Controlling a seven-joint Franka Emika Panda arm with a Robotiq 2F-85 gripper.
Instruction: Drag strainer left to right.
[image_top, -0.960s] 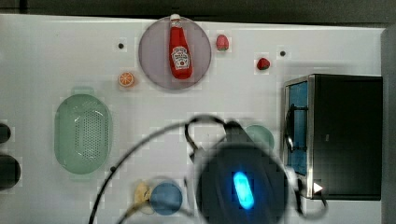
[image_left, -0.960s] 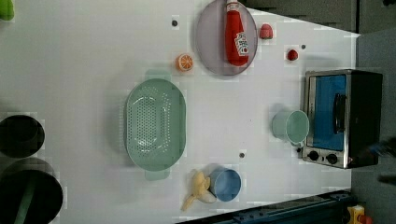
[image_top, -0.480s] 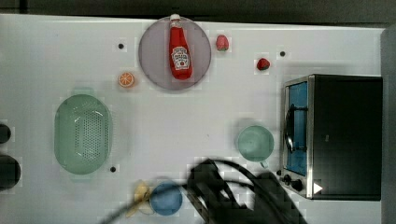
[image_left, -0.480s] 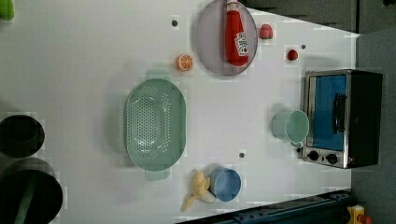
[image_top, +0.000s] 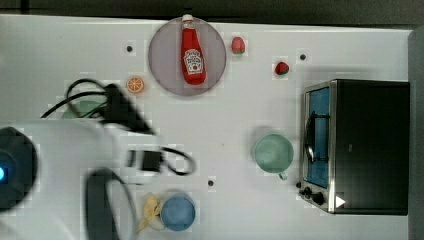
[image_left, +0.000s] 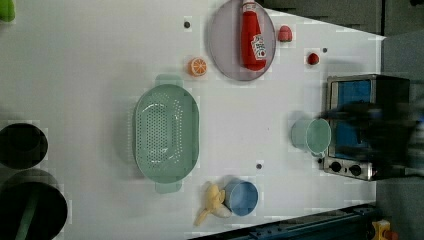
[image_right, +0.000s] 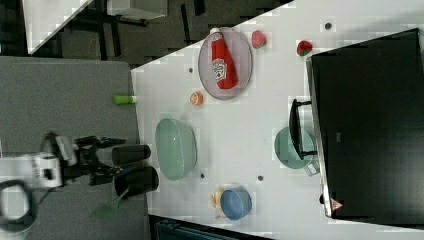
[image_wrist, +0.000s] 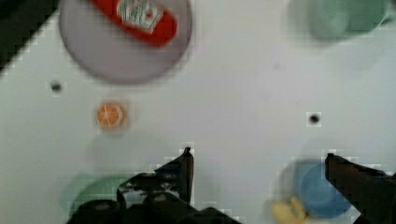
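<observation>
The strainer (image_left: 166, 132) is a pale mint-green oval with rows of holes. It lies on the white table at the left view's middle left, a tab at each end. In the top view my blurred arm (image_top: 65, 150) hangs over it, and a green sliver of the strainer (image_top: 82, 107) shows. In the wrist view my gripper (image_wrist: 259, 156) is open above bare table with nothing between the fingers. The strainer's rim (image_wrist: 95, 193) lies beside one finger, and a blue bowl (image_wrist: 320, 189) beside the other.
A mint cup (image_top: 272, 152) stands by the toaster oven (image_top: 365, 145) at the top view's right. A ketchup bottle (image_top: 192, 52) lies on a grey plate, with an orange slice (image_top: 135, 85) near it. The blue bowl (image_top: 177, 212) and a yellow piece (image_top: 151, 210) sit at the front.
In the top view my arm has swung from the lower middle to the left and now covers the strainer. The strainer lies where it did in the left view.
</observation>
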